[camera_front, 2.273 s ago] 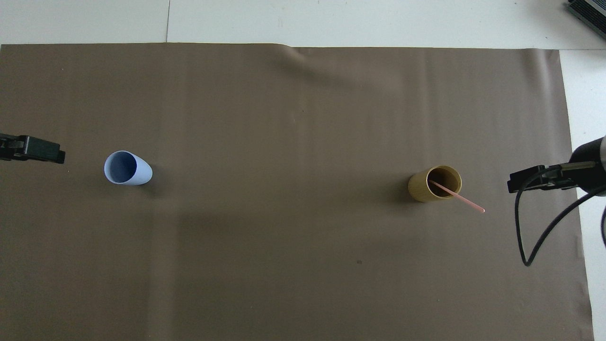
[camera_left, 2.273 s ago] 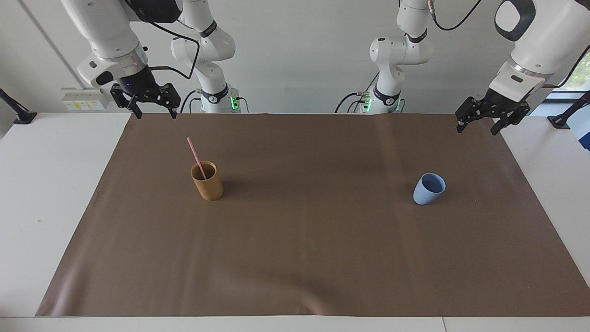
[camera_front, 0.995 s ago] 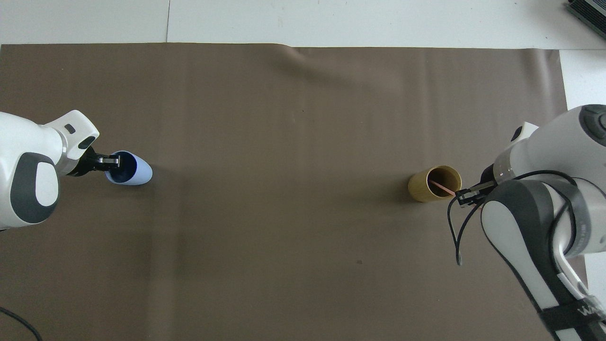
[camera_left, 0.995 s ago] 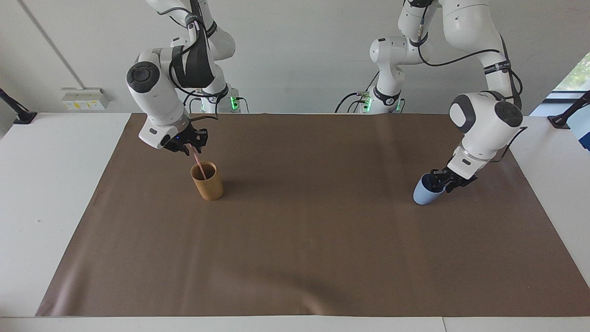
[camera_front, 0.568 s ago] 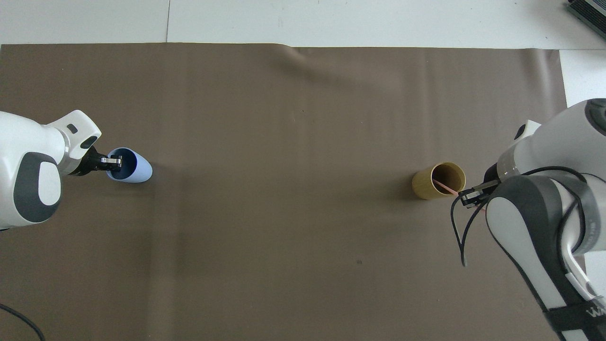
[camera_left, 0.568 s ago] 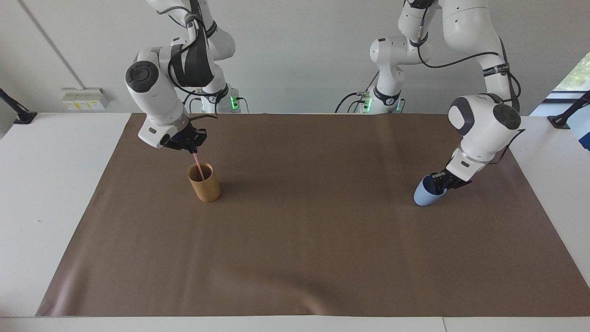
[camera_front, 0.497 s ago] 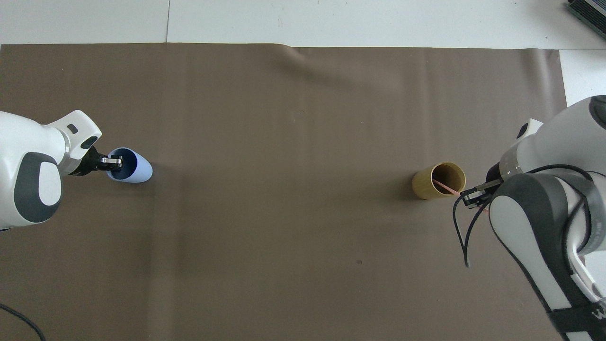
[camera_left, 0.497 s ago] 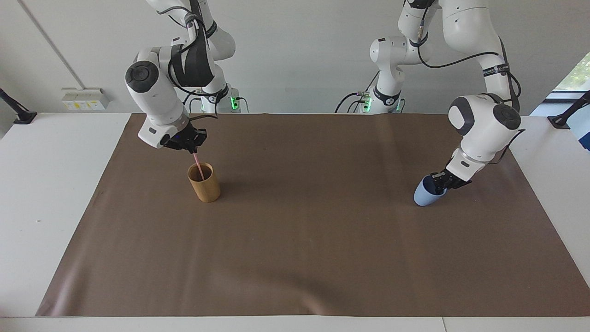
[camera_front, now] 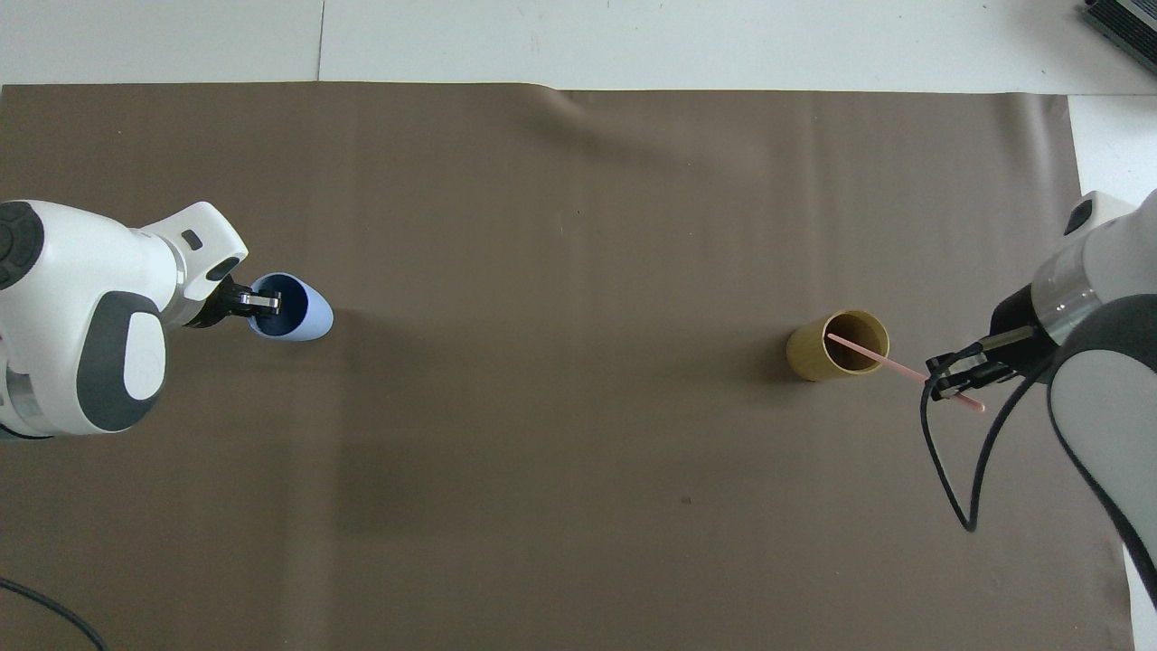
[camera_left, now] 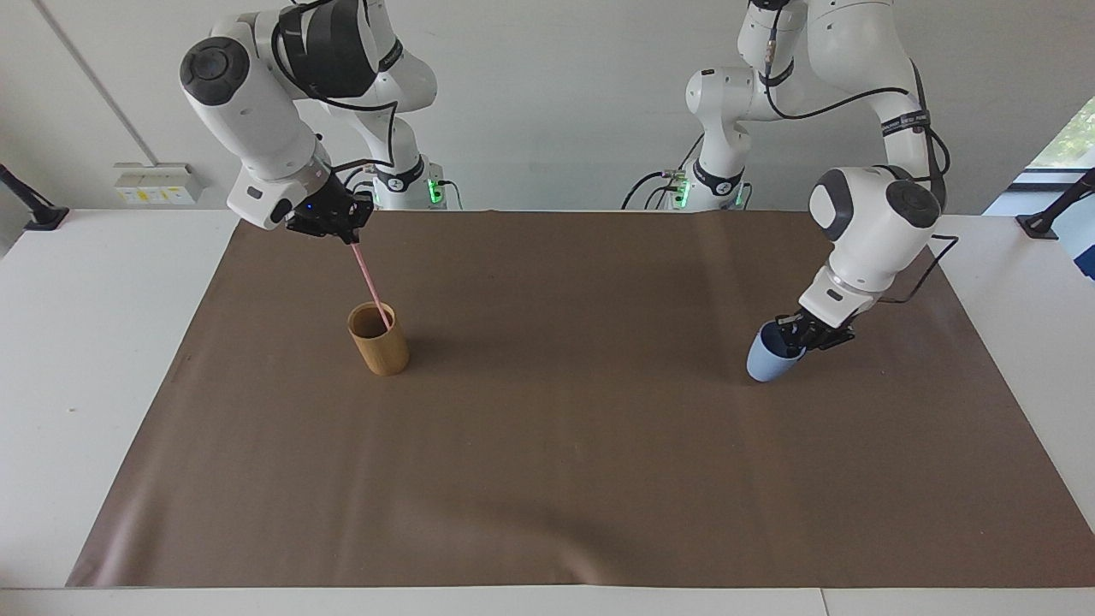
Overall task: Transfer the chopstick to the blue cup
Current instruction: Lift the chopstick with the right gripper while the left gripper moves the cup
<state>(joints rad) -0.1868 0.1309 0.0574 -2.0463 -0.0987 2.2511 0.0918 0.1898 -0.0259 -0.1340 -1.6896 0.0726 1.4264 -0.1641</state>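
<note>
Both jaws pinching | right: chopstick (camera_left: 369,283) tilted, tip in bamboo cup (camera_left: 378,340) | left: blue cup (camera_left: 769,355) rim

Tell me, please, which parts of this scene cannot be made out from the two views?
- Chopstick lower end: hidden in both views by the wall of the bamboo cup.
- Blue cup rim where the left gripper grips it: covered in both views by the jaws.
</note>
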